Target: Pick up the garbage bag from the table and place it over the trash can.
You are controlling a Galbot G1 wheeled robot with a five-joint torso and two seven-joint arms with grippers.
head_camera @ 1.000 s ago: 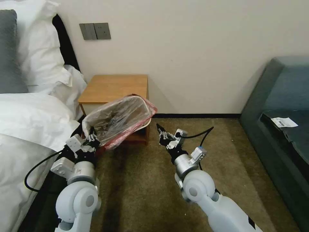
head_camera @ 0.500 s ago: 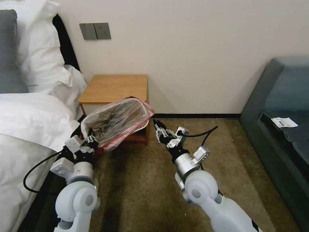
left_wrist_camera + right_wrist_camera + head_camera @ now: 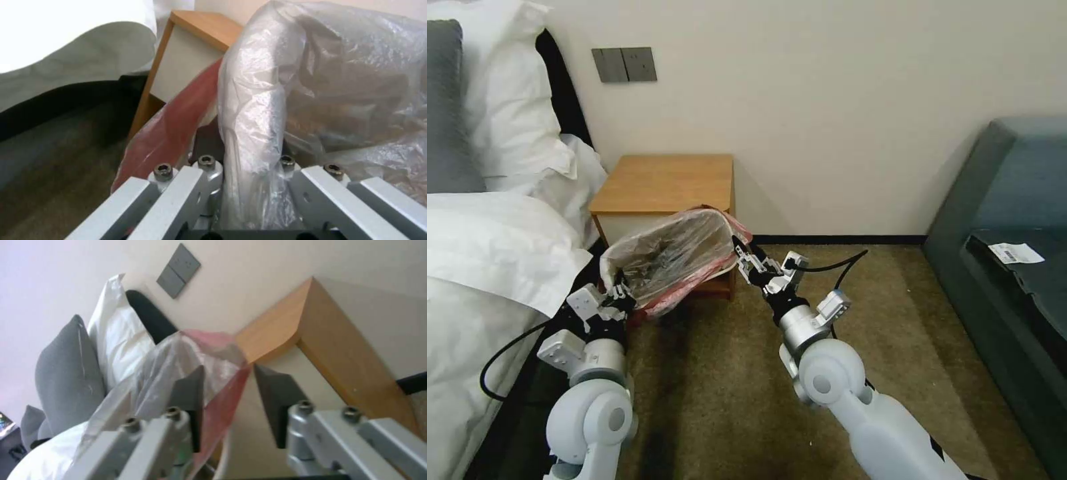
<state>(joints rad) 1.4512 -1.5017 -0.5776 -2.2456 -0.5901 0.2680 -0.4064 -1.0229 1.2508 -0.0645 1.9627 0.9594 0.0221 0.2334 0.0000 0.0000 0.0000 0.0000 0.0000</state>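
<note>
A plain cream wall (image 3: 840, 107) carries a grey double switch plate (image 3: 624, 65) above a dark skirting board (image 3: 837, 239). Olive-brown carpet (image 3: 727, 373) covers the floor. A bed with white pillows (image 3: 514, 100), a grey cushion (image 3: 447, 113) and white duvet (image 3: 474, 280) stands left; a dark teal sofa (image 3: 1014, 200) bearing a paper label (image 3: 1015, 253) stands right.

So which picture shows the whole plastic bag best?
The head view: the whole garbage bag shows, stretched between the left hand and the right hand. The left wrist view shows crinkly plastic close up; the right wrist view shows its red edge.
</note>
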